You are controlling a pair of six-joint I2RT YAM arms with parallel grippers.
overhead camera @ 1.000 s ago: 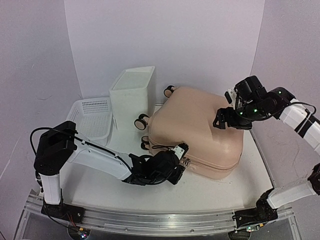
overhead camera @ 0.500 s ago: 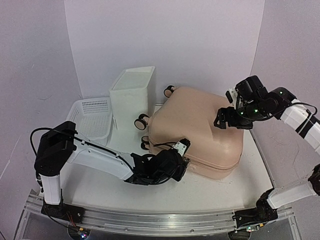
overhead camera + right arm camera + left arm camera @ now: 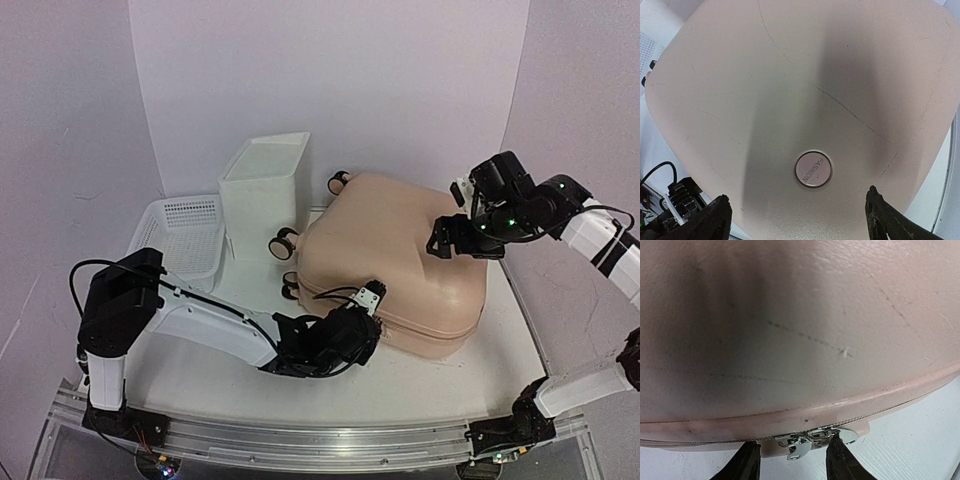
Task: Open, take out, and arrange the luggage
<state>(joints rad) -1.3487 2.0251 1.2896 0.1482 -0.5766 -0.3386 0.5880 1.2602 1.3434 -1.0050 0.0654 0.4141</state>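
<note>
Left claw (image 3: pixel 792 462) shifted slightly, parted (right claw (image 3: pixel 796 200) wide), scuffed peach luggage (image 3: pixel 400 240) zipped

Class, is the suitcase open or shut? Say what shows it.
Shut. On the suitcase the halves meet along the near edge, the zipper pulls sit together, and no lining shows.

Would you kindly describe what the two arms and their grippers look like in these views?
Both arms have white links and bulky black joints. A black cable loops off the left arm; the right arm shows green lights. The left gripper and right gripper have black tapered fingers.
</note>
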